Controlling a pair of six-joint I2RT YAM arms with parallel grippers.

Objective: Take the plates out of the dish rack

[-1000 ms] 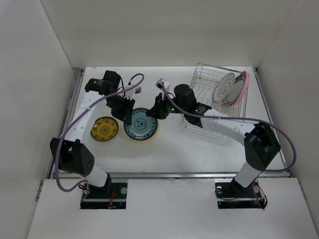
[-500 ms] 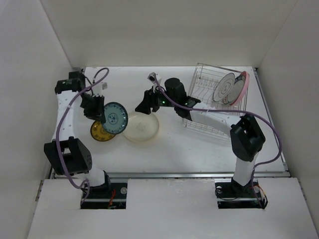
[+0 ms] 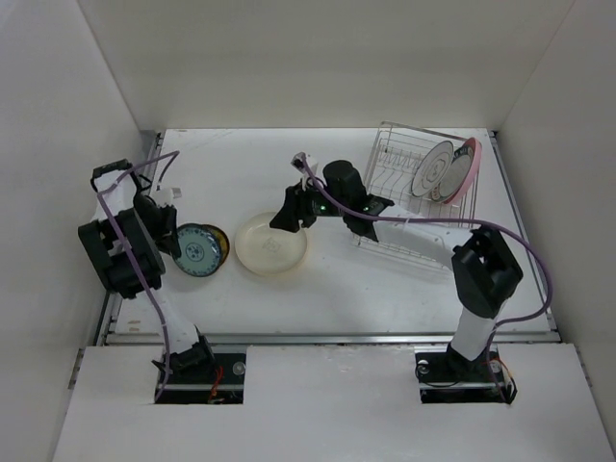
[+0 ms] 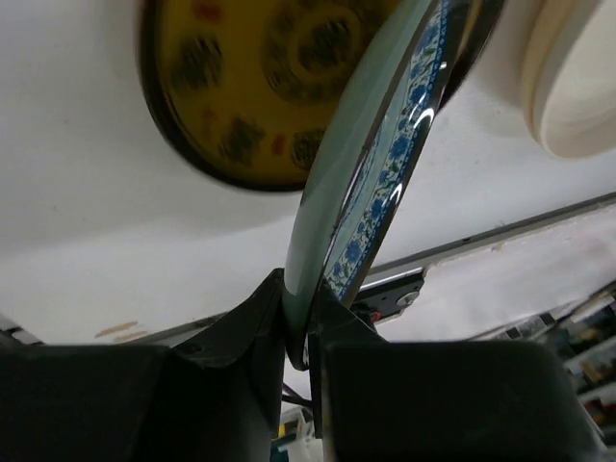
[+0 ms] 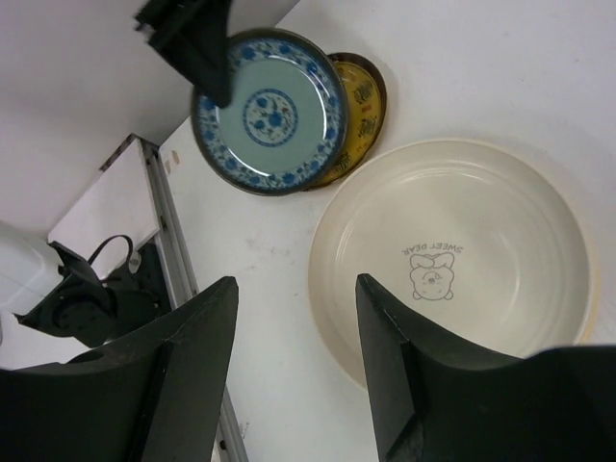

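Note:
My left gripper [image 3: 175,237] is shut on the rim of the small teal patterned plate [image 3: 198,250]. It holds the plate tilted over a yellow patterned plate [image 3: 220,244] at the left of the table. In the left wrist view the fingers [image 4: 303,322] clamp the teal plate's edge [image 4: 385,164] above the yellow plate [image 4: 241,87]. The cream plate [image 3: 272,243] lies flat mid-table. My right gripper [image 3: 286,214] is open and empty above the cream plate's far edge [image 5: 452,260]. The dish rack [image 3: 390,168] at the back right holds the white dark-rimmed plate [image 3: 430,168] and the pink plate [image 3: 470,164].
White walls enclose the table on three sides. A metal rail [image 3: 327,337] runs along the near edge. The right wrist view shows the teal plate [image 5: 269,111], the yellow plate [image 5: 364,101] and my left gripper [image 5: 192,43].
My left arm has lifted the teal plate off the cream plate, swung it left and brought it down over the yellow plate. My right gripper has shifted slightly near the cream plate.

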